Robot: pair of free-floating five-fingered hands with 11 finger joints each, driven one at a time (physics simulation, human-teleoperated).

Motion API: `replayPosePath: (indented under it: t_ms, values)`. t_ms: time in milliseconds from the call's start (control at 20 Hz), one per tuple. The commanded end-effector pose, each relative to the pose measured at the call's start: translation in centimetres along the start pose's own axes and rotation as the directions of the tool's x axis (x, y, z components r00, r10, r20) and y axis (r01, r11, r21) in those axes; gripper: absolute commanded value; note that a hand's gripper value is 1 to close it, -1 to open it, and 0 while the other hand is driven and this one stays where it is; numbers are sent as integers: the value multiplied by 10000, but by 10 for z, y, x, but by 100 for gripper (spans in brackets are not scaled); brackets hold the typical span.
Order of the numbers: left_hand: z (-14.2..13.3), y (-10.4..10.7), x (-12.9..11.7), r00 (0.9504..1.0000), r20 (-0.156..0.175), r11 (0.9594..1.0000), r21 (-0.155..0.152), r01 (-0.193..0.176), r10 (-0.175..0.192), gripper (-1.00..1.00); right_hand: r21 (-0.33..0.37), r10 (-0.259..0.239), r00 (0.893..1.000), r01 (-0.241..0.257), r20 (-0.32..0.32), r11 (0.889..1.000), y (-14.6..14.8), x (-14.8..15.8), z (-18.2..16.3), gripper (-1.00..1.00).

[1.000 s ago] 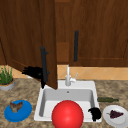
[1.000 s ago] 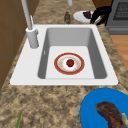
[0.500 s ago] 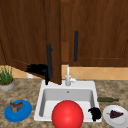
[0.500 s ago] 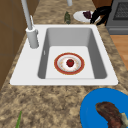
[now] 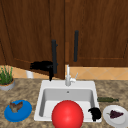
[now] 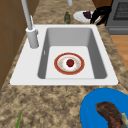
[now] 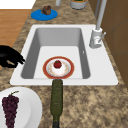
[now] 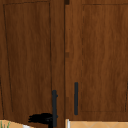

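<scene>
Left hand [image 5: 42, 66] up at left dark wooden wall cabinet door [image 5: 30, 35], fingers curled round lower end of its black bar handle [image 5: 54, 57]; door edge swung out from wall. Second black bar handle [image 5: 76, 46] on right door, just right of hand. Right hand [image 5: 95, 113] at front right corner of white sink [image 5: 91, 86], fingers curled down, holding nothing. White plate with purple grapes [image 5: 115, 115] just right of it; green bottle [image 5: 107, 99] lying behind.

Dark wooden left cabinet door [image 5: 32, 35] stands ajar, black vertical handle [image 5: 54, 56].
</scene>
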Motion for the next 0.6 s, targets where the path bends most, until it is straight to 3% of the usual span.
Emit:
replayPosePath:
  t_ms: [0, 250, 550]
  values:
    - [-30, -2, 11, 9995, 25, 9994, -98, 320, -320, -100, 0, 0, 10000, 0, 0, 10000, 0, 0, 0, 0]
    - [-63, -6, 9, 9972, -672, 9994, -163, 305, -315, -100, 0, 0, 10000, 0, 0, 10000, 0, 0, 0, 0]
    - [-98, -19, 6, 9879, -1539, 9993, -354, 134, -187, -100, 0, 0, 10000, 0, 0, 10000, 0, 0, 0, 0]
